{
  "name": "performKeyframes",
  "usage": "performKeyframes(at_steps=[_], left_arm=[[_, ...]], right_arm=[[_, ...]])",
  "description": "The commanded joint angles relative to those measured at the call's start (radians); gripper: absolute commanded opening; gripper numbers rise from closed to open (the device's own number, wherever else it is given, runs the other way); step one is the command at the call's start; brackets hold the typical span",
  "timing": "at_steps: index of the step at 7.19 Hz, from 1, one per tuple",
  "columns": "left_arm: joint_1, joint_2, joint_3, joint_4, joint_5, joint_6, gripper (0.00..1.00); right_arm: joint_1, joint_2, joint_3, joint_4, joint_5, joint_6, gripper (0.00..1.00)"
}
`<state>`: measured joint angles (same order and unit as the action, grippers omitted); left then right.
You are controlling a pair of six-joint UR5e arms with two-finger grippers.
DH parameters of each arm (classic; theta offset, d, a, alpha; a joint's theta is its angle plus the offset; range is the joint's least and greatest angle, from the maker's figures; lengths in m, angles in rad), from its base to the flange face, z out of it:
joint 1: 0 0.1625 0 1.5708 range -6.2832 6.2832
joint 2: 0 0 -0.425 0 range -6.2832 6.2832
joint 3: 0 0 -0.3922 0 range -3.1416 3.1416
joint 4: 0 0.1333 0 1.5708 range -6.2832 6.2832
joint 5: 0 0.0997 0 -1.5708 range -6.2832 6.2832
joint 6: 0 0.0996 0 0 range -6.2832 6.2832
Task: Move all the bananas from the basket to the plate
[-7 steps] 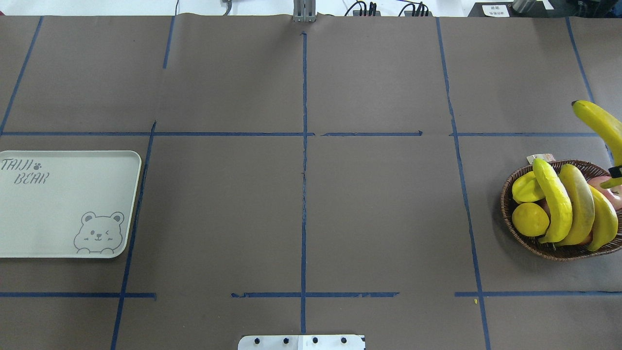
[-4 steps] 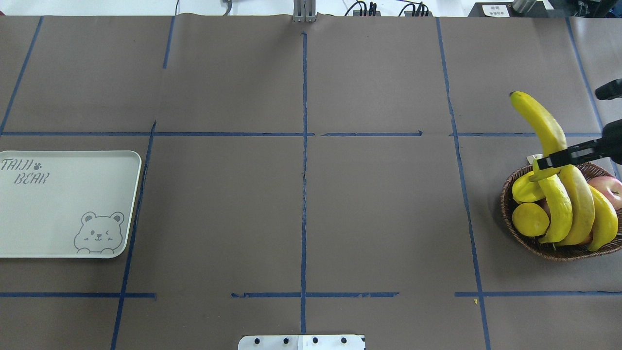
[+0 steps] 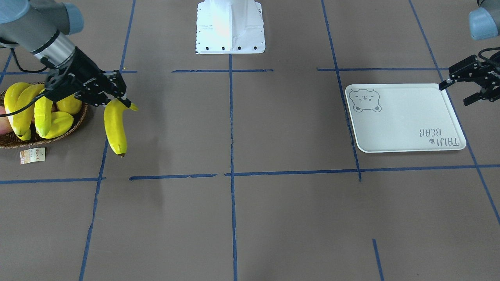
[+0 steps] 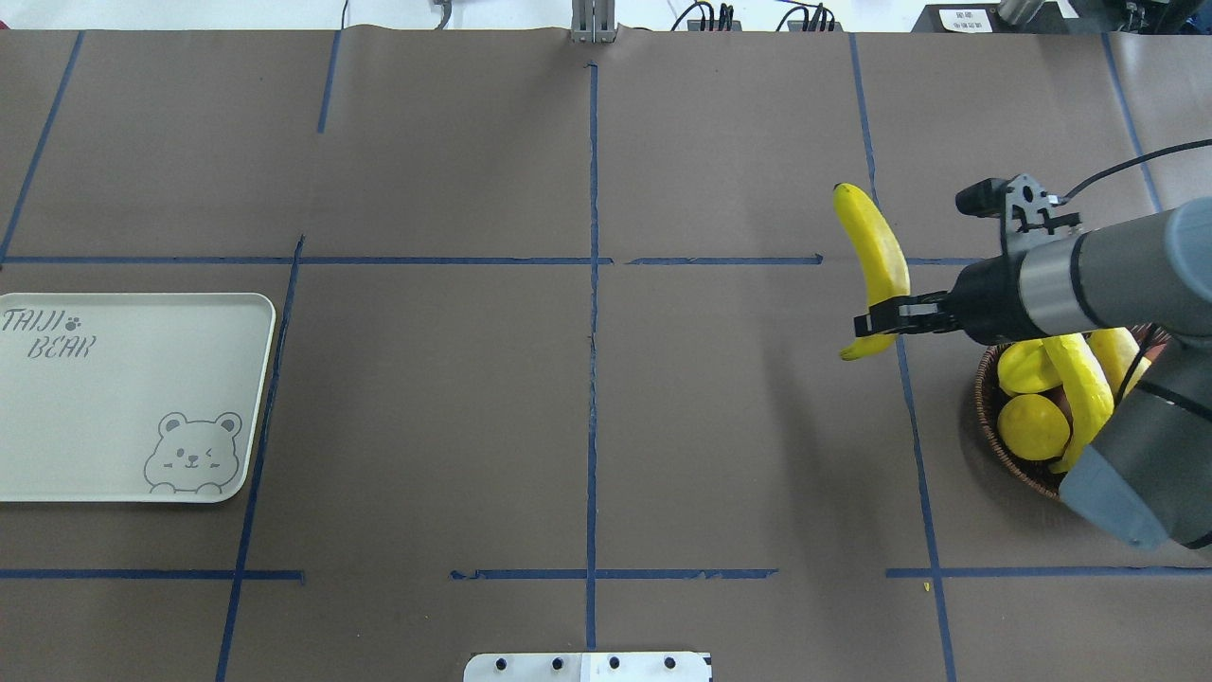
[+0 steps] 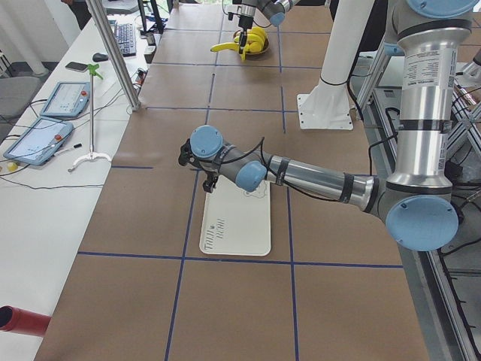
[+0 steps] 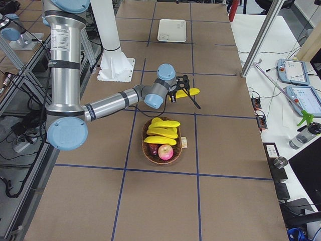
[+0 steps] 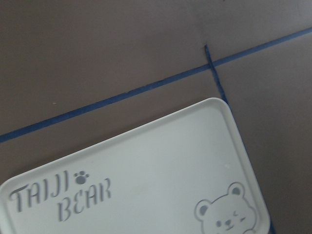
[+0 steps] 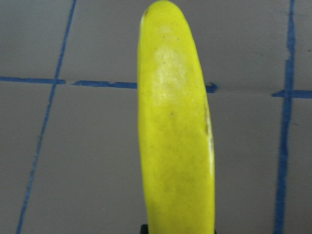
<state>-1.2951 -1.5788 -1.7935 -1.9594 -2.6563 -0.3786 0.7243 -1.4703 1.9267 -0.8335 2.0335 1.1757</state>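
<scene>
Swung in from the right edge of the overhead view over the past second, the long curved yellow banana (image 4: 876,251) now hangs above bare brown surface (image 4: 739,398), clear of the shallow oval dark-brown wicker basket (image 4: 986,403). A moment earlier it was gripped right over the basket's far rim. The right hand (image 4: 876,322) pinches it near one end, fingers closed on the fruit, and the dark tip points away from the robot. The right wrist view shows the yellow body running straight out from the grip. Three more curved yellow bananas (image 3: 42,113) lie in the basket with a ridged yellow starfruit (image 3: 58,121), a round lemon (image 3: 69,104) and a reddish apple (image 6: 165,150). The pale grey-white rectangular plate with the bear drawing (image 4: 123,417) sits well apart at the opposite end of the surface and has nothing on it. The left hand (image 3: 454,95) hovers just beside that plate's edge, fingers spread and empty. By my judgement the first transfer is in its carry phase. The whole crossing to the plate lies ahead, and three bananas wait after this one.
</scene>
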Motion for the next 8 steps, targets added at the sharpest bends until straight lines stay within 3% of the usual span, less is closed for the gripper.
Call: performKeyframes(at_steps=[1,3,5,6,8], left_arm=[[0.124,-0.114,0.023,-0.194,-0.002,-0.369,1.0],[0.216,-0.229,0.013,-0.207,0.057,-0.596,0.99],[0.345,-0.324,-0.004,-0.258,0.268,-0.879,0.99],[0.424,-0.342,-0.003,-0.364,0.4,-1.033,0.99],[0.541,-0.422,0.017,-0.438,0.537,-1.173,0.99]], right_arm=[[-0.129,0.094,0.0,0.001,-0.151,0.111,0.04],[-0.228,0.175,-0.011,-0.004,-0.269,0.174,0.04],[-0.314,0.249,-0.023,-0.013,-0.382,0.216,0.04],[-0.333,0.274,-0.029,-0.013,-0.41,0.22,0.04],[-0.35,0.367,-0.105,-0.012,-0.432,0.232,0.04]])
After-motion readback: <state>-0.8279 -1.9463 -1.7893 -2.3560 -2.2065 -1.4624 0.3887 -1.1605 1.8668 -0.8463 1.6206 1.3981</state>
